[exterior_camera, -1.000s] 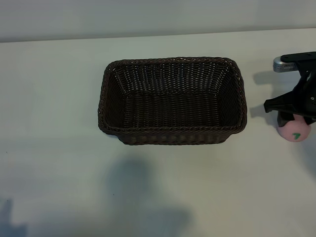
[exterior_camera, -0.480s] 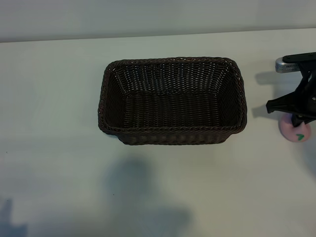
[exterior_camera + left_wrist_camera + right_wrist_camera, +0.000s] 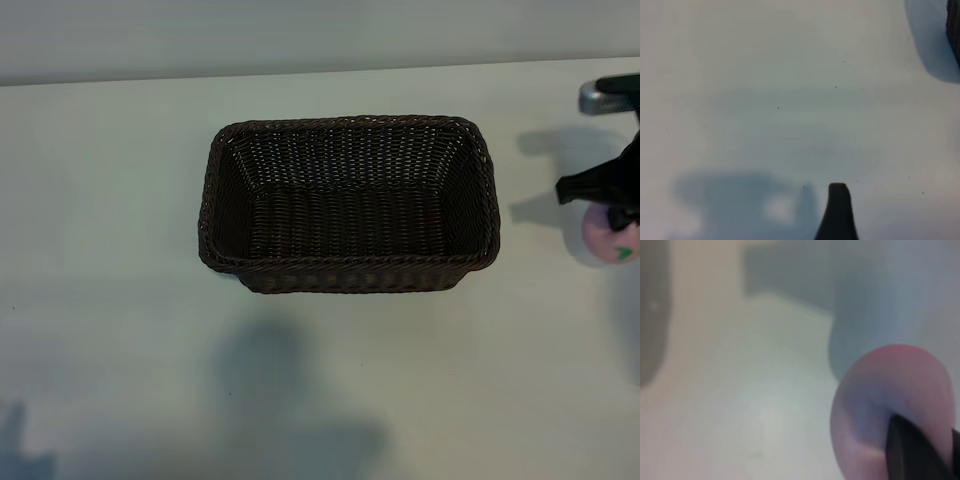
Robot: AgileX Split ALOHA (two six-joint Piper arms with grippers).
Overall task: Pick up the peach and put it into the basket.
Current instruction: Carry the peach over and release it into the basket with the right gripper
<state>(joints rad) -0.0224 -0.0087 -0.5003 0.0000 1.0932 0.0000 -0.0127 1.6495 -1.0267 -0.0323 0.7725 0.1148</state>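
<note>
**Peach in the right jaws, basket yet to reach**

We judge the peach (image 3: 610, 238) a light, smooth toy fruit, round enough to roll or squirt out of a pinch, so the sound hold is across its widest part. It hangs just under the right gripper (image 3: 612, 212), whose jaws are closed on its upper half; in the right wrist view one dark fingertip (image 3: 917, 452) presses against the pink skin (the other we cannot see). The peach looks clear of the white table (image 3: 120, 300). The wicker basket (image 3: 350, 277) lies well off to the gripper's side, empty. The left gripper (image 3: 838, 212) is parked over bare table with its jaws apart.
</note>
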